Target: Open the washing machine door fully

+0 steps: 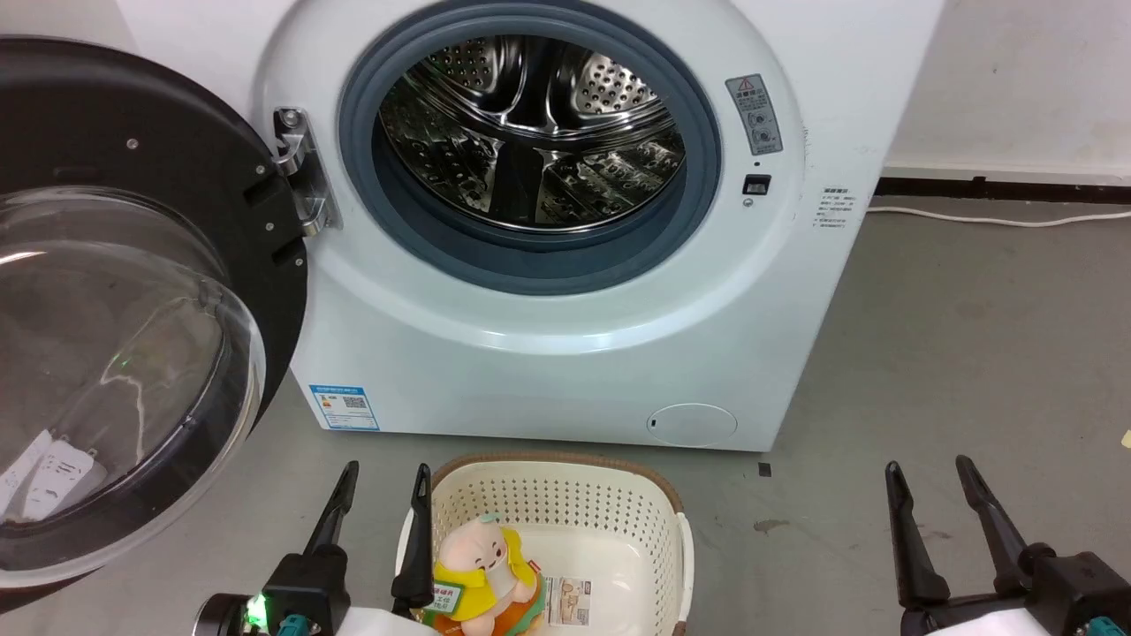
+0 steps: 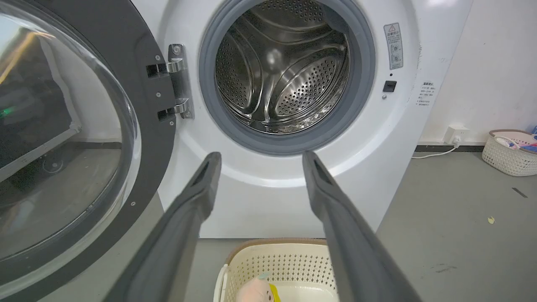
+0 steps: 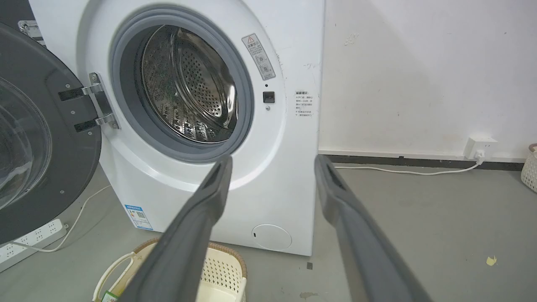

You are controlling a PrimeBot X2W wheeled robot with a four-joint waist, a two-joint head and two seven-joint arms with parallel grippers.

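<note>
You get a red warning triangle atop the grey sticker (image 1: 754,113) on the washing machine (image 1: 565,353) front; blue label (image 1: 344,407) low left: QR code, print unreadable

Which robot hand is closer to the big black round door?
Left. The left gripper is beside the open washing machine door, near its lower edge; the right gripper is farther off, beyond the basket.
</note>
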